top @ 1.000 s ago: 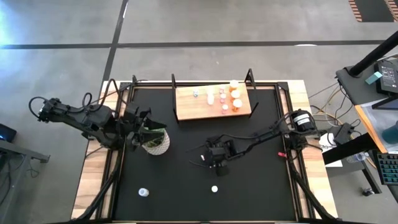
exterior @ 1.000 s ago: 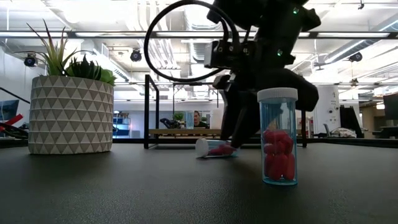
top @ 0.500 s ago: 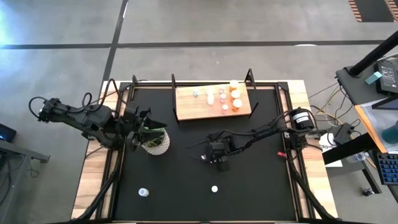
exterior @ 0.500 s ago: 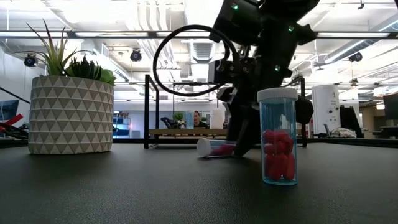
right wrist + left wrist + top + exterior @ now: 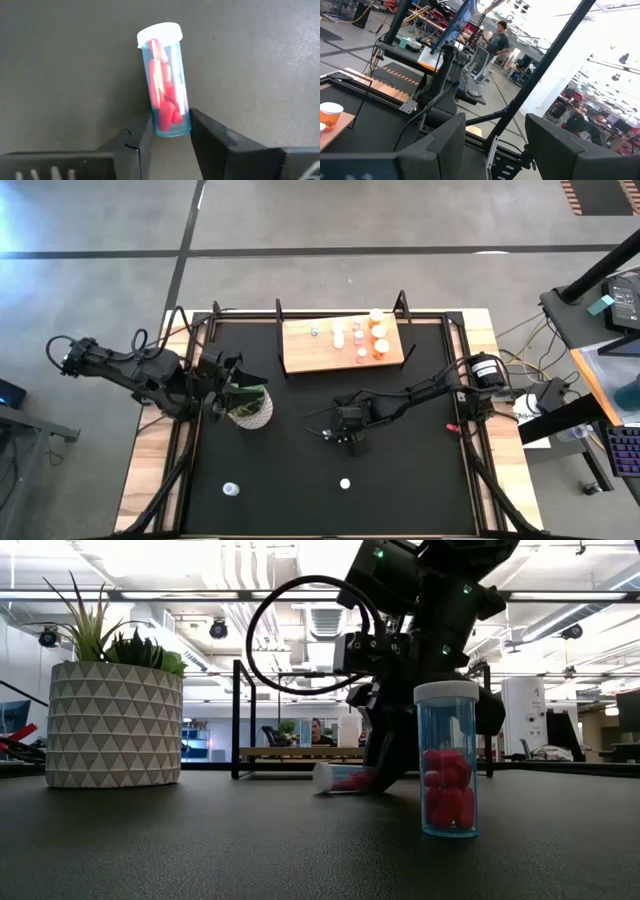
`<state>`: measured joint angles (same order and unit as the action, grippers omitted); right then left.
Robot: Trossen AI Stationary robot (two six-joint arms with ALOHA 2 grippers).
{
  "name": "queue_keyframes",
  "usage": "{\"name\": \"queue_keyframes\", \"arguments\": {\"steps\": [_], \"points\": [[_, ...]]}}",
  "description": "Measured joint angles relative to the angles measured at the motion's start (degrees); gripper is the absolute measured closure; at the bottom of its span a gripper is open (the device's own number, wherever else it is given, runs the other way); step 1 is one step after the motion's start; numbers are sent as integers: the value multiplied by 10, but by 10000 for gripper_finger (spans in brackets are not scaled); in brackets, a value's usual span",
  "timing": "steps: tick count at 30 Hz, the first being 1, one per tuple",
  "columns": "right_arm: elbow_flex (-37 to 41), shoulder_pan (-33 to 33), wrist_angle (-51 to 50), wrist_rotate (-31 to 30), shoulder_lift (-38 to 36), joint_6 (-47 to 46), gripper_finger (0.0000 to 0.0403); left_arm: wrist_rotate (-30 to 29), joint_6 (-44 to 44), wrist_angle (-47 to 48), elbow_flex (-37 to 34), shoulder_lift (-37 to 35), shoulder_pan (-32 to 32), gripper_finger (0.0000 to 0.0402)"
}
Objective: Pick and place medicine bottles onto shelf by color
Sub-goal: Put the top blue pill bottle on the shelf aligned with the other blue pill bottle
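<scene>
Right end effector [image 5: 170, 131] clamped on base of lying red-pill bottle [image 5: 165, 80]; left end effector [image 5: 495, 145] wide, empty

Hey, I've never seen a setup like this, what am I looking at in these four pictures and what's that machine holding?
This is a robot with two dark arms at a black table. One picture looks straight down from above, one looks level across the tabletop, and two come from cameras on the arms' wrists. The right gripper is at the table's middle, shut on a lying bottle of red pills. The left gripper waits open beside the potted plant. At the back stands a wooden shelf already holding several small bottles. Two more bottles stand near the front: one of red pills and another.
</scene>
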<state>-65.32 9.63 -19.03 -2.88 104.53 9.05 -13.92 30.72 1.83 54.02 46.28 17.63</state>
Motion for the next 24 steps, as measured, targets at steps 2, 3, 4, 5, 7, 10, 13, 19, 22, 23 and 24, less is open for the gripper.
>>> {"name": "queue_keyframes", "arguments": {"steps": [2,3,4,5,7,10,13,19,22,23,24], "points": [[0,0,0,2,0,-4,302,0,0,-1,0,0,0,212],[0,0,0,3,-1,-5,304,0,0,-1,1,0,0,212],[0,0,0,4,-1,-7,305,0,0,-2,1,0,0,212],[0,0,-1,5,-4,-9,306,0,0,-3,1,0,0,212],[1,0,-10,11,-11,-15,307,0,1,-3,1,-2,0,212],[2,1,-32,13,-33,-16,307,-1,1,-3,1,-3,0,212],[1,-4,-53,8,-67,-25,307,-1,1,-5,1,2,0,212],[1,-19,-60,-1,-148,-82,304,-14,4,-5,1,30,0,212],[1,-26,-57,-11,-192,-123,304,-15,0,-4,1,44,0,212],[1,-28,-57,-20,-207,-134,304,-15,-9,-5,1,48,-1,212],[1,-28,-57,-30,-221,-143,303,-16,-23,-4,2,52,-1,212]]}}
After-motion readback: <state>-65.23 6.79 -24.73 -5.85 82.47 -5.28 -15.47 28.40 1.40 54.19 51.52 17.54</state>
